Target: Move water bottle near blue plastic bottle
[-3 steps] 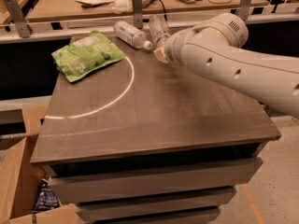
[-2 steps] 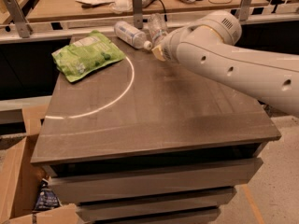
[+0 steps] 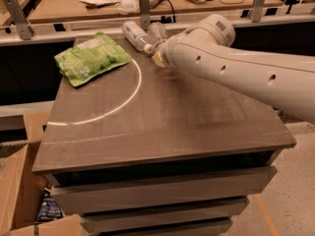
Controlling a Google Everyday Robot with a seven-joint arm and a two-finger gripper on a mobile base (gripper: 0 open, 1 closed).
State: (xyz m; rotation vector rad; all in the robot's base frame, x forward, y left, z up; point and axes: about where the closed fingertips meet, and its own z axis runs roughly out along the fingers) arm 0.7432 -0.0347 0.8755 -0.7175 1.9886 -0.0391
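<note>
The white arm (image 3: 236,65) stretches from the right edge to the far edge of the bench (image 3: 162,127), its gripper (image 3: 158,59), whose grip I cannot tell, by the water bottle (image 3: 157,32), just beside the lying blue plastic bottle (image 3: 134,33).

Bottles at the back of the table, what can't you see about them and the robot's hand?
Camera view:
- Gripper: at the far edge of the table beside the bottles, mostly hidden behind the robot's own arm.
- Second bottle: lower part hidden by the arm.
- Lying bottle: too blurred, like the second one, to read a label or tell which kind it is.
- Arm: cut off by the right edge.
</note>
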